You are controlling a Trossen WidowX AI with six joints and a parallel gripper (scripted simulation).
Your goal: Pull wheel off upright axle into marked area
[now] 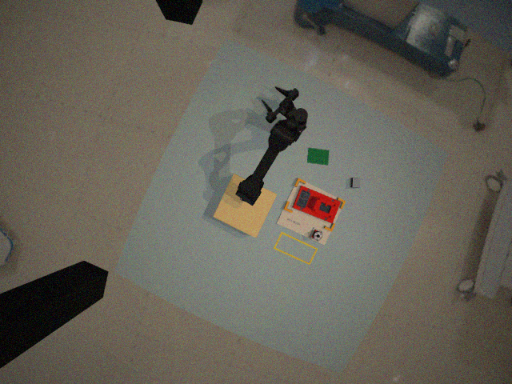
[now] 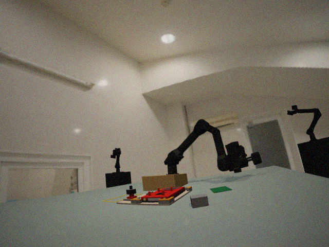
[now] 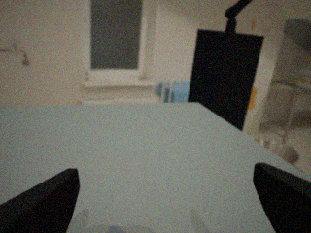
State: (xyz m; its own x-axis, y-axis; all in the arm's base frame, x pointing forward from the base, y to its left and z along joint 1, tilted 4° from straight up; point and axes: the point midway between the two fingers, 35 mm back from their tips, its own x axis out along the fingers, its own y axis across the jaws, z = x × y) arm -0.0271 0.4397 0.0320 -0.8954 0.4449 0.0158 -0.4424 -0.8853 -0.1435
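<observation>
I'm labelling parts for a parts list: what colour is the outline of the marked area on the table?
Yellow; the marked area's outline shows best from the top.

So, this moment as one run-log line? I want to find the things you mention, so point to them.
claw point(image 1: 269, 94) point(image 3: 166, 175): open, empty | wheel point(image 1: 318, 234) point(image 2: 130, 191): on axle | marked area point(image 1: 282, 233) point(image 2: 112, 200): no wheel inside | release: not done

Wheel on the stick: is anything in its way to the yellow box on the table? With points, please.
Nothing visible stands between the wheel point(image 1: 318, 234) point(image 2: 130, 191) and the yellow outline point(image 1: 295, 248) point(image 2: 112, 200); they're close neighbors, with just a bit of the pale board point(image 1: 293, 223) between.
</observation>
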